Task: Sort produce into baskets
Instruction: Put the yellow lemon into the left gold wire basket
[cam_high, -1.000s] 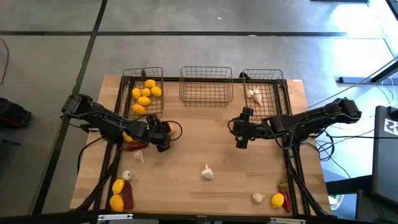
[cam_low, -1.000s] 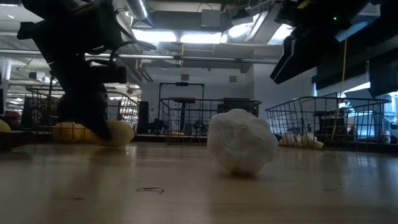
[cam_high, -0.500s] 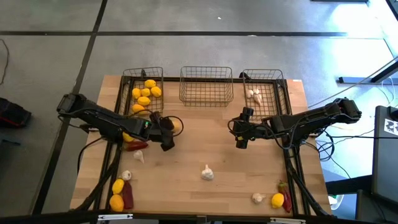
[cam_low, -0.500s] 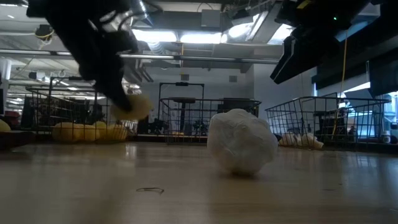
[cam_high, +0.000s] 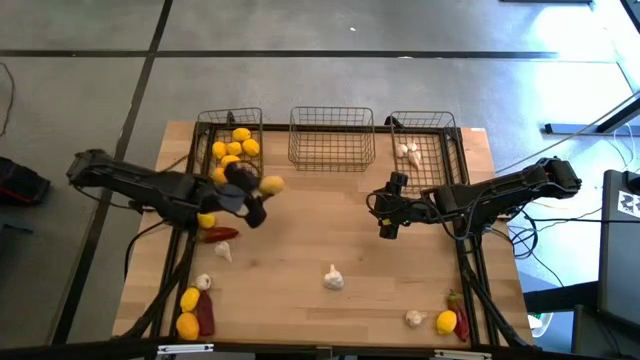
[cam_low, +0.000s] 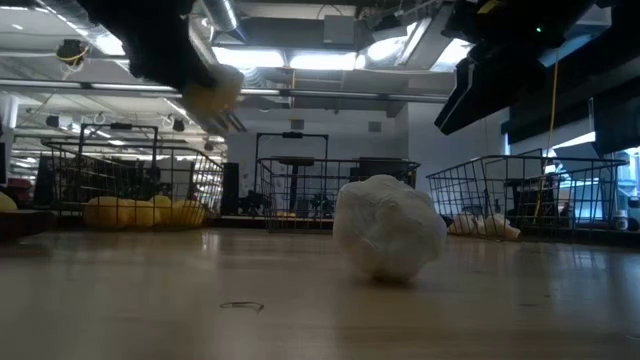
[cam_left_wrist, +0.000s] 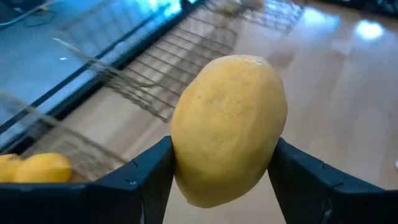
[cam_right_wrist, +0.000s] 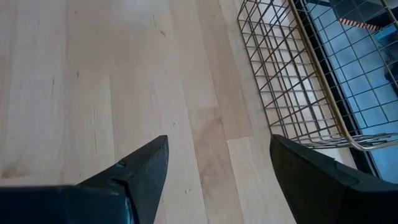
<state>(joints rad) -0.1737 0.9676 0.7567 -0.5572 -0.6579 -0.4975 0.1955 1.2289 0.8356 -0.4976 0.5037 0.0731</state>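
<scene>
My left gripper (cam_high: 262, 190) clasped a lemon (cam_high: 271, 185) above the table's far-left quarter, just beside the lemon basket (cam_high: 229, 118); clearing its near rim before letting go looked wise. Mid-table, a garlic bulb (cam_high: 333, 279) waited. My right gripper (cam_high: 389, 226) hung unclenched and empty, short of the garlic basket (cam_high: 424, 122).

A light wooden bench (cam_high: 300, 250) stands on a grey floor (cam_high: 300, 80) crossed by dark lines. Black cables (cam_high: 520, 240) trail off its right edge. Beyond it, ceiling lights (cam_low: 300, 60) glow overhead.
</scene>
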